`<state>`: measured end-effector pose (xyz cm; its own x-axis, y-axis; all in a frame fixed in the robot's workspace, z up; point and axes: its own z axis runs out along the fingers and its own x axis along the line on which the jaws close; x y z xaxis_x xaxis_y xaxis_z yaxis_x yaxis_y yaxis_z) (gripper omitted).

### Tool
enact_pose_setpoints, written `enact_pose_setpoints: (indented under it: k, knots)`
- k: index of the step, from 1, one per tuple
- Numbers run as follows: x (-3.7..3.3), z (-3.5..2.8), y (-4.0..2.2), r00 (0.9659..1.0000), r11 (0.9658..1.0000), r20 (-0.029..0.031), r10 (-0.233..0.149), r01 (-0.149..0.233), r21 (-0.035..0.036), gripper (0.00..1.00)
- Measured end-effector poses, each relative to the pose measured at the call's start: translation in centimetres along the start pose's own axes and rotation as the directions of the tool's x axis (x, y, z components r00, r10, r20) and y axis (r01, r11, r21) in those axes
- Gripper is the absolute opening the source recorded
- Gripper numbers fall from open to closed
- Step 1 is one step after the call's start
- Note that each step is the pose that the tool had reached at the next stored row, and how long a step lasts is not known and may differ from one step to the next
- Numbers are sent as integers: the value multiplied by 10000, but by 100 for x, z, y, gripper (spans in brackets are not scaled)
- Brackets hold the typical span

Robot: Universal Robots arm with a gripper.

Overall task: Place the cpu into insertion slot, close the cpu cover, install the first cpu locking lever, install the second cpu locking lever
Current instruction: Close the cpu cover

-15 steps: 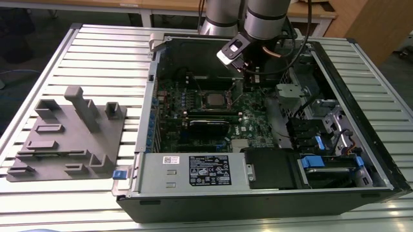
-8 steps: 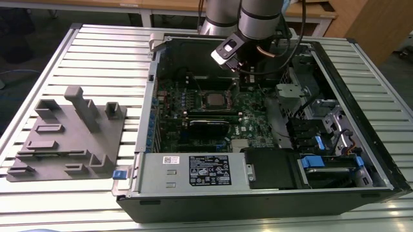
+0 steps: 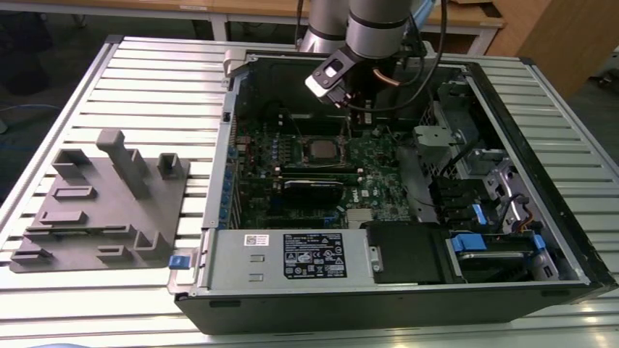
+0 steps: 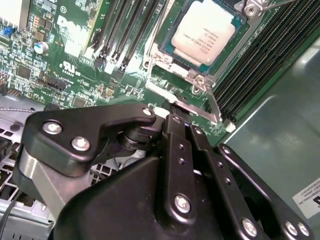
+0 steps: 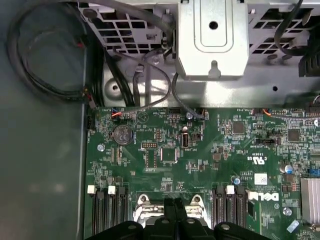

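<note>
The cpu [image 4: 202, 32], a silver-grey square chip, sits flat in the insertion slot [image 4: 197, 82] on the green board. In the exterior view the cpu [image 3: 322, 150] is at the board's middle. The silvery cpu cover [image 4: 170, 59] stands open at the socket's side near the gripper. A silvery lever strip [image 4: 212, 107] runs beside the socket's corner. My gripper [image 4: 182, 122] hovers just off that corner with its black fingers together and nothing visible between them. In the exterior view the gripper [image 3: 351, 116] hangs over the board behind the socket. The first wrist view has the gripper [image 5: 173, 206] between the memory slots.
Black memory slots [image 4: 125, 30] flank the socket. A grey power supply box [image 3: 290, 254] stands at the case front. Cables and a metal drive cage [image 3: 464, 159] fill the exterior view's right. A grey fixture plate [image 3: 106, 210] lies on the slatted table, left of the case.
</note>
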<state>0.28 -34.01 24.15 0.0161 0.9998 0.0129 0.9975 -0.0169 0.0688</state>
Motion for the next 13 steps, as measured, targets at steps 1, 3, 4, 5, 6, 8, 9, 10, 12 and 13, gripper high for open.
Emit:
enact_pose_setpoints:
  k: [1,3,4,5,6,8,9,10,12,13]
  knots:
    - [0,0,-7,10000,10000,-1,-1,1,0,11]
    - [0,-2,-36,10000,10000,-1,0,0,-3,11]
    - [-1,-4,-61,10000,10000,-2,3,-3,-6,11]
    - [-1,-6,-86,10000,10000,-5,10,-10,-11,11]
    - [-2,-7,-108,10000,10000,-9,13,-13,-14,11]
    - [-2,-7,-124,10000,10000,-11,16,-16,-17,11]
    - [-2,-8,-124,10000,10000,-11,15,-15,-17,11]
    - [-2,-7,-124,10000,10000,-12,14,-14,-17,11]
    - [-2,-8,-125,10000,10000,-11,15,-15,-17,11]
    - [-2,-8,-126,10000,10000,-11,15,-15,-13,11]
